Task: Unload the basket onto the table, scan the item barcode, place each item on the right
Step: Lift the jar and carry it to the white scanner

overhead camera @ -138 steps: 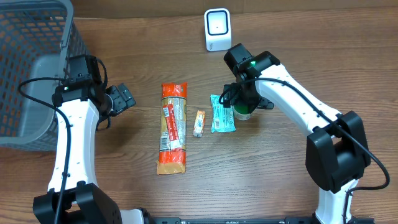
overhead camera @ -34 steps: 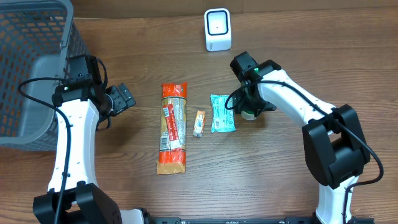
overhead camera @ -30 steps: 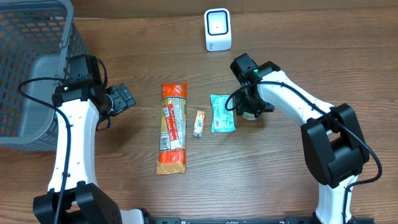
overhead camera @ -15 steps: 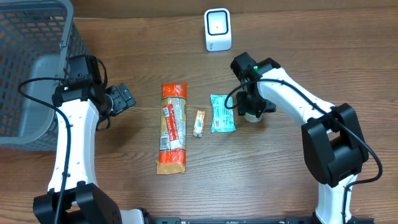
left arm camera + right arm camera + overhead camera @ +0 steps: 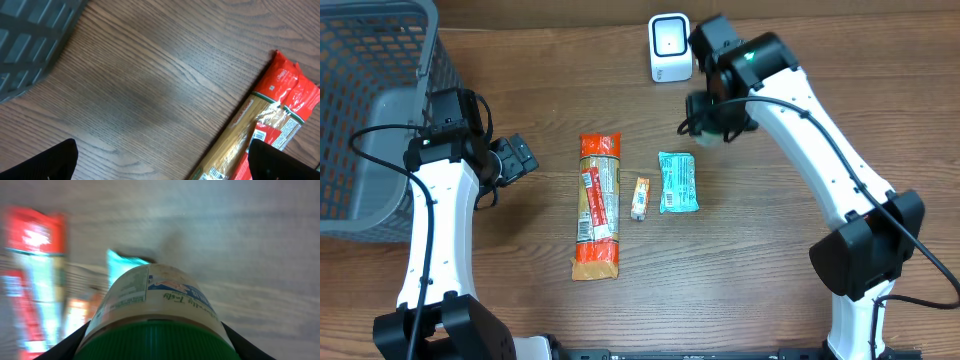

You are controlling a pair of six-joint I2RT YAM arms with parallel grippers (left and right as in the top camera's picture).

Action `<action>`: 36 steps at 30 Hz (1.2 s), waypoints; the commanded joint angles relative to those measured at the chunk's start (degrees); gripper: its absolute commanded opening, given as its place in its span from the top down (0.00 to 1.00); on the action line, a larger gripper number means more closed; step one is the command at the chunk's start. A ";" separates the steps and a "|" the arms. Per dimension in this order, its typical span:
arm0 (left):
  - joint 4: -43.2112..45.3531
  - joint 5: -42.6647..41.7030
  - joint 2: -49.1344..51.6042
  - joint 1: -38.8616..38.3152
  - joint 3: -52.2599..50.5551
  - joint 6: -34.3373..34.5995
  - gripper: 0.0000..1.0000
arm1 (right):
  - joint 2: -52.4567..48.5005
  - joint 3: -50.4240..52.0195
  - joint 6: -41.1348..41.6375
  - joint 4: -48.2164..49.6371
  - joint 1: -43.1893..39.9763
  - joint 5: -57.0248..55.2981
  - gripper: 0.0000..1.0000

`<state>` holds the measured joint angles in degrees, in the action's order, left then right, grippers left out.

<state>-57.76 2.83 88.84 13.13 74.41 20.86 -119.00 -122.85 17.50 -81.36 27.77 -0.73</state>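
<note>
A jar with a green ribbed lid and a printed paper label [image 5: 156, 305] fills the right wrist view, and my right gripper [image 5: 155, 342] is shut on it, one dark finger on each side of the lid. From overhead, my right gripper [image 5: 716, 112] is blurred and raised above the table, just right of the white scanner [image 5: 669, 47]. No barcode shows on the label. My left gripper [image 5: 513, 160] stands open over bare wood near the basket, its fingertips [image 5: 52, 164] wide apart with nothing between them.
On the table lie a long red and orange pasta pack [image 5: 599, 205], a small snack bar [image 5: 639, 198] and a teal packet [image 5: 678, 181]. A grey mesh basket [image 5: 370, 110] stands at the far left.
My right arm has lifted the jar off the table beside the teal packet and carried it back toward the scanner. The left arm has not moved.
</note>
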 commanded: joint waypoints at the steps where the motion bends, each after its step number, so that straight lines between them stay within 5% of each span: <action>1: -0.09 0.35 -0.07 -0.02 -0.04 0.37 0.00 | 1.99 -6.12 -1.14 -0.20 -0.26 2.80 0.96; 21: -0.09 0.35 -0.07 -0.02 -0.04 0.37 0.00 | -2.89 -4.68 -4.28 31.87 -0.52 -3.30 0.96; 36: -0.09 0.35 -0.07 -0.02 -0.04 0.37 0.00 | -18.34 -4.61 -4.26 60.41 -1.16 -8.70 0.96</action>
<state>-57.84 2.83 88.84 13.13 74.41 20.86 -135.28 -127.09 13.43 -24.91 27.59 -7.38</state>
